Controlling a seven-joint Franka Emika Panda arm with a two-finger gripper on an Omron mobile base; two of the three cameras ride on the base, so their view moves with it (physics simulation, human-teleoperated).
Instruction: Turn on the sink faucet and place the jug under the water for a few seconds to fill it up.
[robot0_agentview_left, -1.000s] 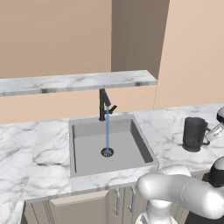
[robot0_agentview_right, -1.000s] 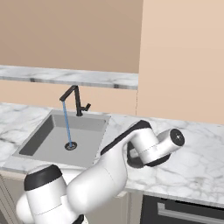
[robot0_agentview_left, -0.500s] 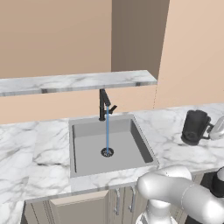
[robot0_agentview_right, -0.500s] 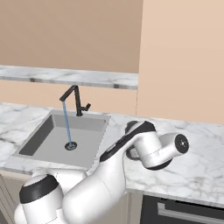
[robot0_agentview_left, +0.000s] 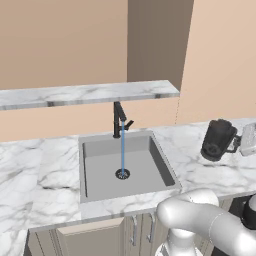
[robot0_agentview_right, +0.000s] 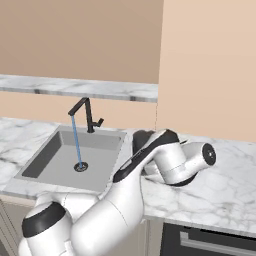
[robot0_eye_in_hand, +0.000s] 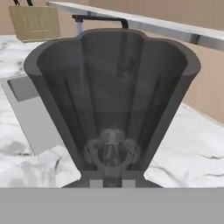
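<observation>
The dark translucent jug (robot0_agentview_left: 218, 140) hangs tilted just above the marble counter, right of the sink (robot0_agentview_left: 100, 172). My gripper (robot0_agentview_left: 241, 142) is at its right side, shut on the jug's loop handle. In the hand view the jug (robot0_eye_in_hand: 111, 96) looms close, its wide rim tilted back toward my gripper. The black sink faucet (robot0_agentview_left: 119, 119) stands behind the basin, and a thin blue stream of water (robot0_agentview_left: 122, 152) falls from it to the drain. From the right base view the faucet (robot0_agentview_right: 87, 112), water (robot0_agentview_right: 76, 142) and sink (robot0_agentview_right: 55, 160) lie left of my arm, which hides most of the jug (robot0_agentview_right: 140, 141).
A marble shelf (robot0_agentview_left: 90, 94) runs along the wall above the faucet. Marble counter (robot0_agentview_left: 30, 175) spreads on both sides of the basin. A tan wall panel (robot0_agentview_right: 210, 65) rises behind the jug's spot.
The jug has risen off the counter, tilted and drifted slightly left toward the sink. My arm's elbow has swung with it. Water keeps running.
</observation>
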